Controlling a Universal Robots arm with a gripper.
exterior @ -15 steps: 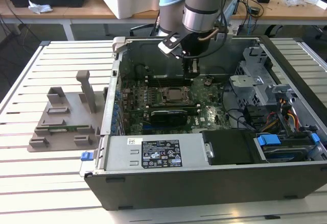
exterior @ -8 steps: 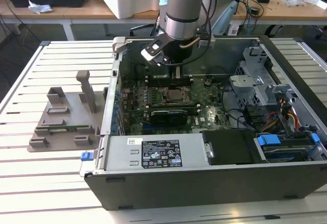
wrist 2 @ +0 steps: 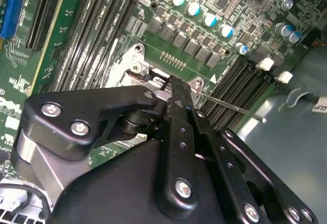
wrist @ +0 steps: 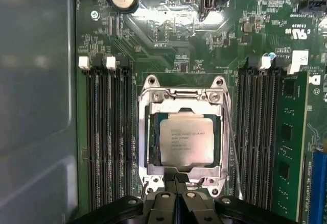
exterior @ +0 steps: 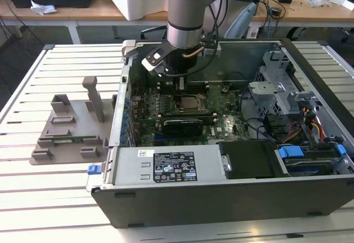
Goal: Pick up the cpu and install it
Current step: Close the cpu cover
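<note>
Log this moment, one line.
cpu: lying in motherboard socket | end effector: shut, empty, at socket edge | arm: over open computer case

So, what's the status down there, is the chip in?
End effector shut, at edge of socket. Chip lying in it. Nothing on top.

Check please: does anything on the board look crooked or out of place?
The cpu lies square in its socket. Only the thin lever beside it slants out over the memory slots, so it seems unlatched. The shut gripper sits at the socket's edge.
</note>
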